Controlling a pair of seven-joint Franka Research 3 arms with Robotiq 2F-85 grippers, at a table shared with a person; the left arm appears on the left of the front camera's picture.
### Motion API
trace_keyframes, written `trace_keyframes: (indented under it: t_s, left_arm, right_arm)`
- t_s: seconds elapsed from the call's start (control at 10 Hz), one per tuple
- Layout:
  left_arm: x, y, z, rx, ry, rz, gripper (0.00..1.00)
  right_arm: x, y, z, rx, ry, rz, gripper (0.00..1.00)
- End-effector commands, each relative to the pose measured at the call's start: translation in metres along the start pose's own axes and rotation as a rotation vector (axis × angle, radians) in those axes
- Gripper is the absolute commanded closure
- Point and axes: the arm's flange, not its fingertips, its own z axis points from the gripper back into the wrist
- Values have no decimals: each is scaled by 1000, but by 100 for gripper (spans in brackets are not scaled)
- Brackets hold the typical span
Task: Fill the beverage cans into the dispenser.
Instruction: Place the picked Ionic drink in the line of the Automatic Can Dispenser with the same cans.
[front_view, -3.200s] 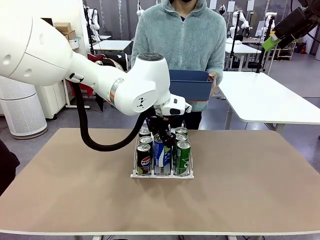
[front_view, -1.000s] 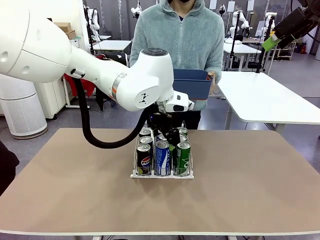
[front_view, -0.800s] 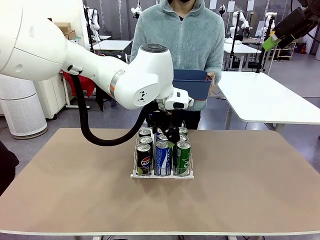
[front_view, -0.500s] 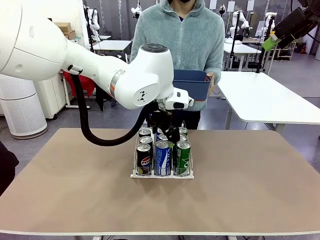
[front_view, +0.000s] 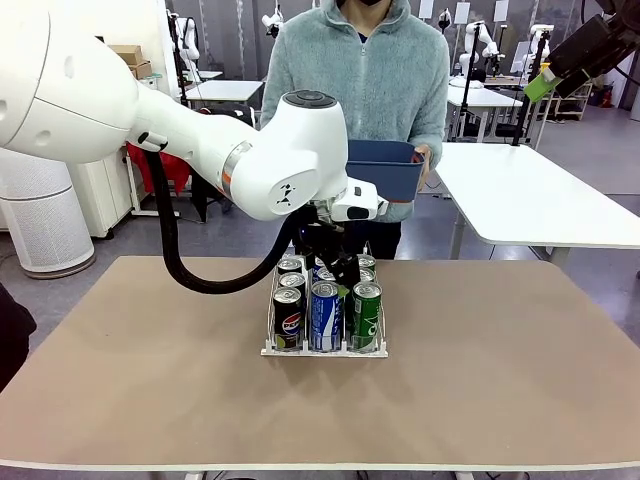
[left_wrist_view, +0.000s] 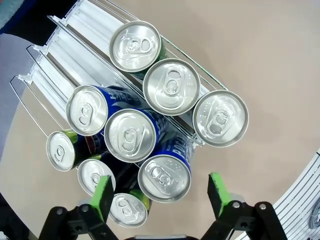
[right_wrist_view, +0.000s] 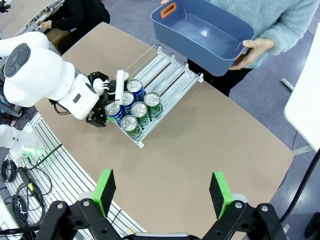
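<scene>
The left tool (left_wrist_view: 159, 192) is held open, nothing gripped, directly above the upright beverage cans (left_wrist_view: 164, 178) standing in the dispenser (front_view: 324, 348); the right tool (right_wrist_view: 162, 192) is spread open, well apart overhead

In the front view, the big white left arm (front_view: 200, 150) covers the rear of the clear three-lane dispenser rack (front_view: 324, 348) and the cans behind the front row; the black left gripper (front_view: 335, 268) is half hidden among them, so its jaw spacing is unreadable there. In the left wrist view, the lower black cans (left_wrist_view: 129, 210) sit partly behind a green pad (left_wrist_view: 102, 196). The rectangular blue plastic bin (right_wrist_view: 202, 32) is cropped by the top edge of the right wrist view.
</scene>
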Motion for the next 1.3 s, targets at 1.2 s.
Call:
trace_keyframes:
  t_s: [1.2]
  left_arm:
    - [-59,83,165,-48,-128,33,0]
  right_arm:
    - [0,1,-1,0,1,-1,0]
